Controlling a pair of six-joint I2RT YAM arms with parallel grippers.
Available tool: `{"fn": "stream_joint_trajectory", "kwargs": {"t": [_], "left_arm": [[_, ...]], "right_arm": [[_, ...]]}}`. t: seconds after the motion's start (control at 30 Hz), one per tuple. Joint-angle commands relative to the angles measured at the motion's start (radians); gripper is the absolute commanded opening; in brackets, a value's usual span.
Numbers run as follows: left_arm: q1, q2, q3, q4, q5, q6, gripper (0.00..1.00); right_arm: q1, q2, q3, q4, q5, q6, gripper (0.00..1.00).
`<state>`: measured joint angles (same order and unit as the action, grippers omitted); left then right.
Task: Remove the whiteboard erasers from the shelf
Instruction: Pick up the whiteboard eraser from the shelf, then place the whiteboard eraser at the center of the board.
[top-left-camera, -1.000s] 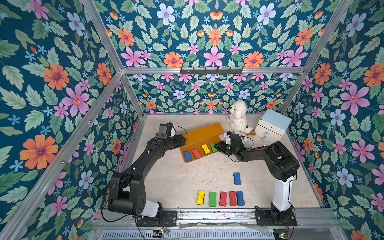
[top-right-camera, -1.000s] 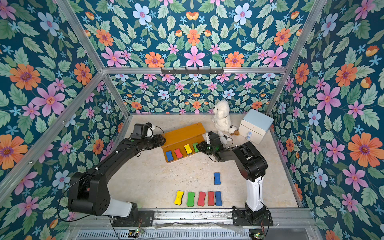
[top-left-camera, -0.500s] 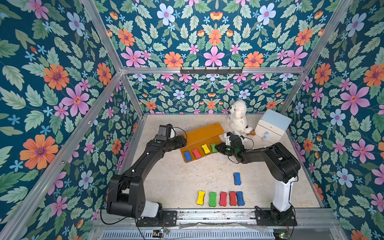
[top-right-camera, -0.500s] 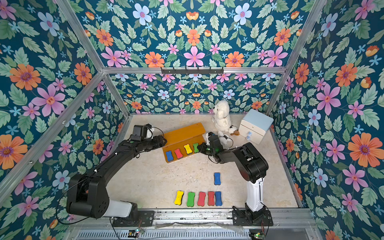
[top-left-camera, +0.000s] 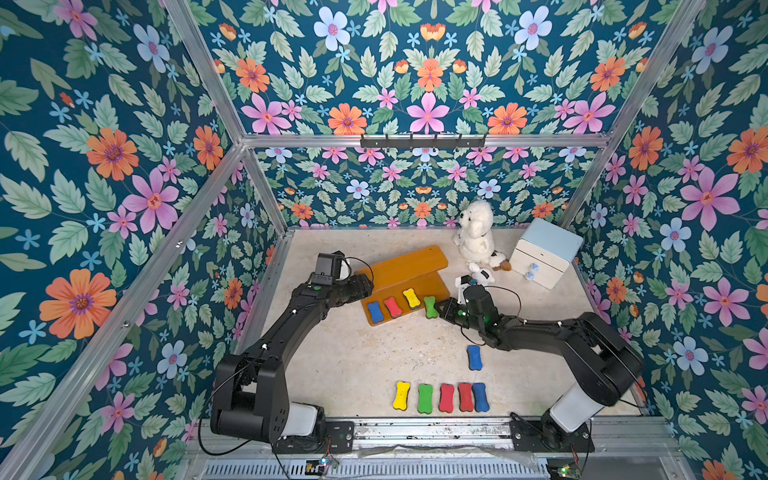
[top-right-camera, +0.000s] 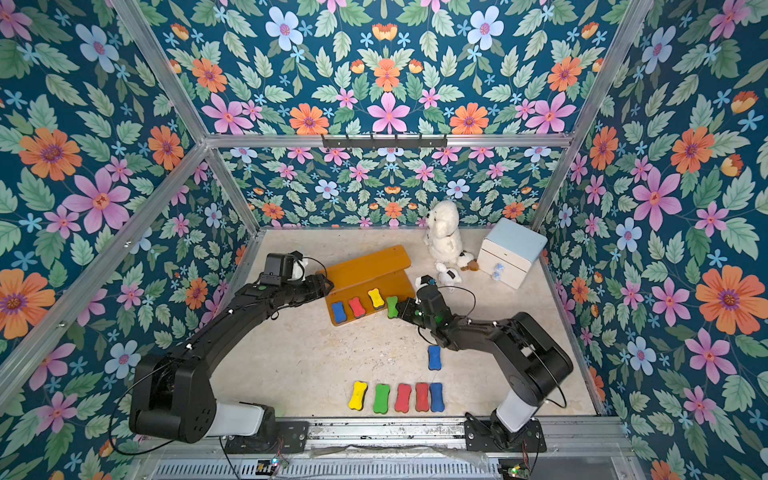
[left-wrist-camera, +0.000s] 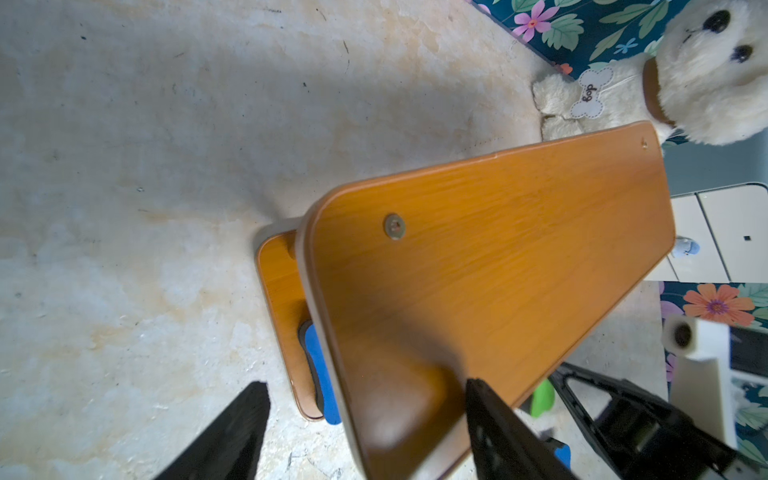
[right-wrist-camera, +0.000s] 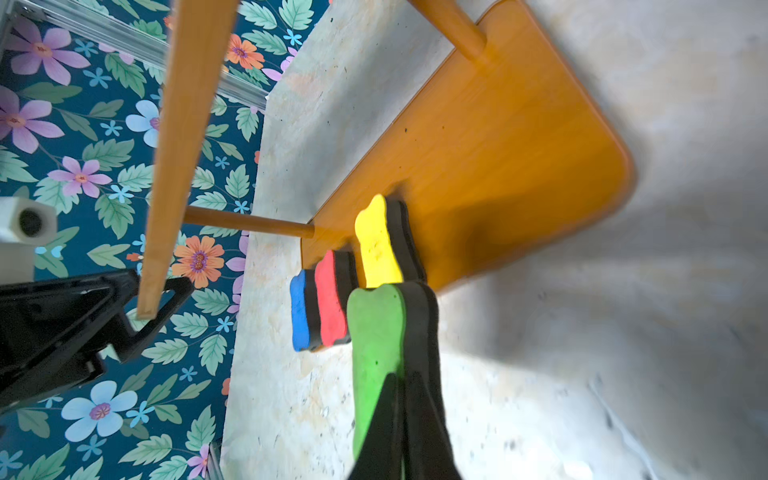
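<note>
The right gripper (top-left-camera: 439, 309) pinches the green eraser (top-left-camera: 429, 303) at the shelf's (top-left-camera: 405, 266) five o'clock corner in both top views; the left gripper (top-left-camera: 367, 286) sits at nine o'clock. Left wrist view: its fingers (left-wrist-camera: 237, 424) spread astride the upper board (left-wrist-camera: 498, 257). Right wrist view: three erasers (right-wrist-camera: 330, 299) on the lower tier (right-wrist-camera: 519, 137).

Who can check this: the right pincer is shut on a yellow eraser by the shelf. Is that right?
The colour is wrong: the right pincer is shut on the green eraser by the shelf; the right wrist view shows it.
</note>
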<state>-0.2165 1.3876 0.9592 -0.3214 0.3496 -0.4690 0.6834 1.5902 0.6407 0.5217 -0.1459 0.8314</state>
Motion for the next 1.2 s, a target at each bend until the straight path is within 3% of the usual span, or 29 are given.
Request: {"fn": "stream_joint_trajectory", "kwargs": {"t": [0.0, 0.23, 0.4, 1.17], "left_arm": [[-0.006, -0.004, -0.007, 0.013, 0.012, -0.001, 0.78], [-0.015, -0.014, -0.007, 0.021, 0.023, -0.006, 0.78], [-0.016, -0.03, -0.011, 0.024, 0.012, -0.006, 0.78], [-0.016, -0.012, -0.004, 0.022, 0.01, 0.0, 0.78]], "right_arm": [[0.059, -0.101, -0.071, -0.036, 0.15, 0.087, 0.07], [0.224, -0.293, -0.223, -0.164, 0.32, 0.226, 0.07], [0.255, -0.383, -0.27, -0.273, 0.365, 0.259, 0.07], [0.271, -0.47, -0.367, -0.428, 0.297, 0.202, 0.13]]}}
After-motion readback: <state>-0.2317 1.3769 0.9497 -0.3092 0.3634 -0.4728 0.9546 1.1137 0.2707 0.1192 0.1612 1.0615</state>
